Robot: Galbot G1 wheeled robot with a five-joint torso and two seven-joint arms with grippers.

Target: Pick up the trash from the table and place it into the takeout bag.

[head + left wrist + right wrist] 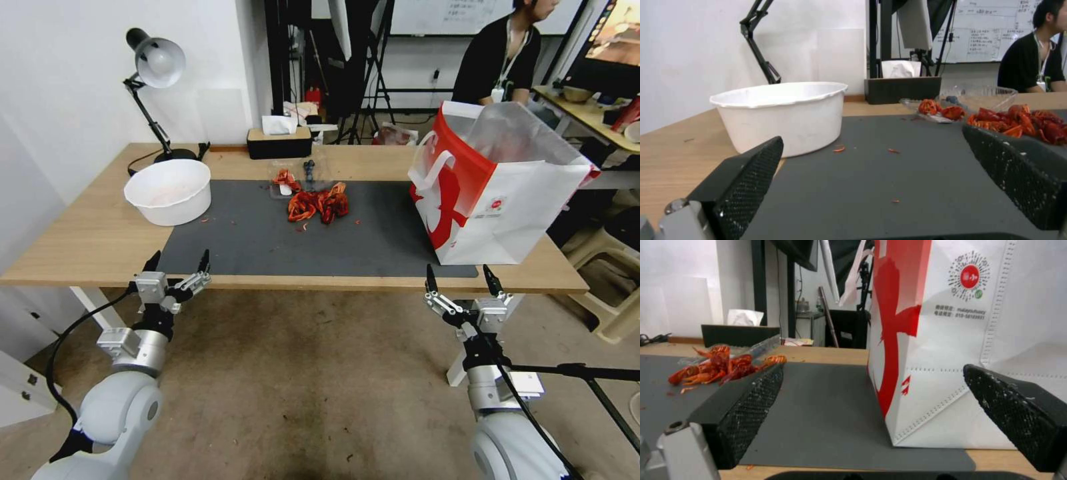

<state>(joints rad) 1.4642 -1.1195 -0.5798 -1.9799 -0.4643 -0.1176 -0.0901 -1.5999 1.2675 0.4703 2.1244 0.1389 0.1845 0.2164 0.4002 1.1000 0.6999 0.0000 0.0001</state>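
Observation:
The trash on the table (87, 233) is a heap of red crayfish shells (319, 203) (1018, 121) (720, 368) in the middle of the dark grey mat (267, 240), with a clear plastic container (293, 177) (982, 96) just behind it and small red scraps scattered around. The takeout bag (493, 193) (951, 340), white with a red side, stands open at the mat's right end. My left gripper (180, 261) (872, 135) hovers open at the table's near edge on the left. My right gripper (460, 277) (873, 368) is open at the near edge, just in front of the bag. Neither holds anything.
A large white bowl (168, 190) (782, 113) sits at the mat's left end. Behind it stands a black desk lamp (157, 67), and a dark tissue box (279, 141) sits at the far edge. A person sits beyond the table near another desk.

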